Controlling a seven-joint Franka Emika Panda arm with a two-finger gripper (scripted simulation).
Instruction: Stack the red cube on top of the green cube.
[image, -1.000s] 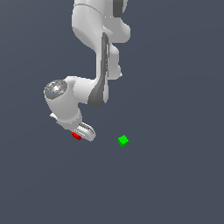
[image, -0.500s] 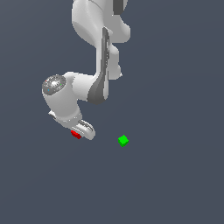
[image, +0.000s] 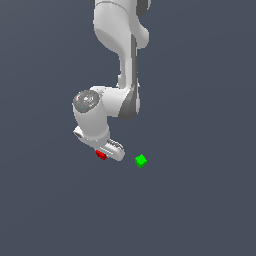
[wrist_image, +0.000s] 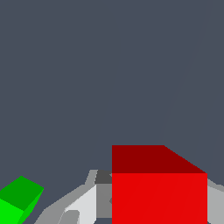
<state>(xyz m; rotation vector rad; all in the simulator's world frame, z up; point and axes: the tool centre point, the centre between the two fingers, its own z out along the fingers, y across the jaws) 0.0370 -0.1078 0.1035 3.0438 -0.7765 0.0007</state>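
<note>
Now: red cube in the pincer, green cube waiting to the right

Positions, left to right in the exterior view. Red cube (image: 101, 155) sits at the tip of the pincer (image: 106, 153), partly hidden by the white body. Green cube (image: 141, 160) lies near it to the exterior view's right, apart, alone on the dark worktop (image: 200, 200).

Pincer state: the wrist view shows the red cube (wrist_image: 157, 188) filling the gap, with grey fingers (wrist_image: 78, 203) at both flanks. Judged as clenched on the cube; whether it is clear of the worktop I cannot tell.

Handling (judgement). Cube looks rigid, flat-faced, very small, so probably light and not fragile. Smooth faces may slip if the grip is off-centre. Best hold: two opposite side faces, pads flat and centred, bottom face left free for setting down square on the green cube (wrist_image: 19, 197).

Count: red cubes, one. Green cubes, one. Arms, one. Pincers, one. Nothing else seen.
</note>
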